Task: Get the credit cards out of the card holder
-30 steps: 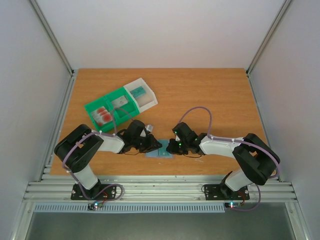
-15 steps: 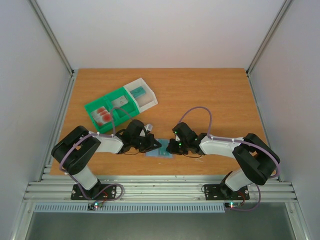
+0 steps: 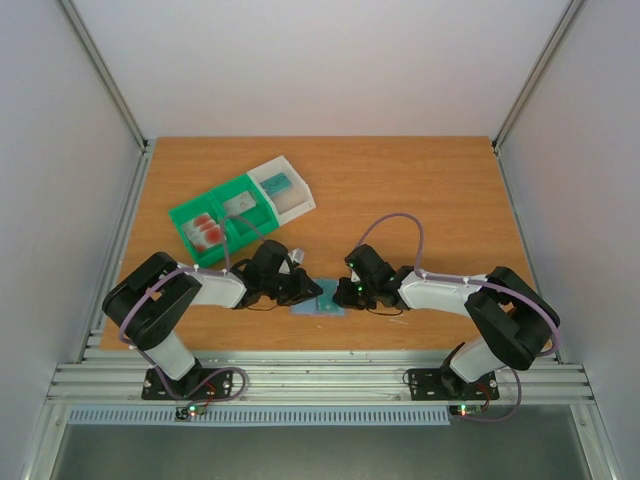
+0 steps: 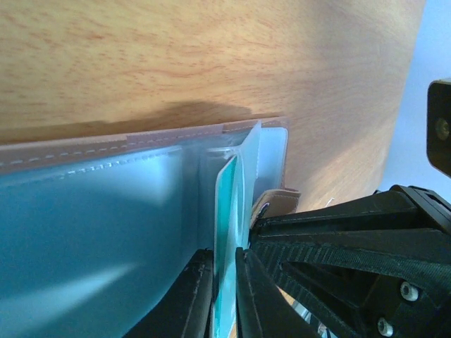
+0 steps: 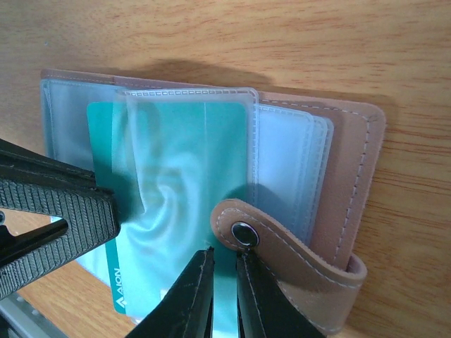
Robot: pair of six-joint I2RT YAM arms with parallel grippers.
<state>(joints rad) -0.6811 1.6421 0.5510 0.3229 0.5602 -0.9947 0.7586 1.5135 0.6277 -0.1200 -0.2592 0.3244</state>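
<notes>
At the near edge of the surface (image 3: 420,190), the card holder (image 3: 318,305) lies open between the arms. The right jaws are pinched shut on its clear sleeve, pinning it. The left jaws are still slightly open around a greenish-teal card (image 5: 102,141) that is partly out. Far left, the tray (image 3: 185,215) holds red-blotched cards (image 3: 208,230), so the task looks well along, with at least this card left.

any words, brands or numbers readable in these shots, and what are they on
"AION", with a small logo beside it: printed along the lower corner of the teal card that sticks out of the card holder, right wrist view.
Red-blotched cards in the green-and-white tray: any print is too small to read from above.
Nothing else in any view carries readable text.
</notes>
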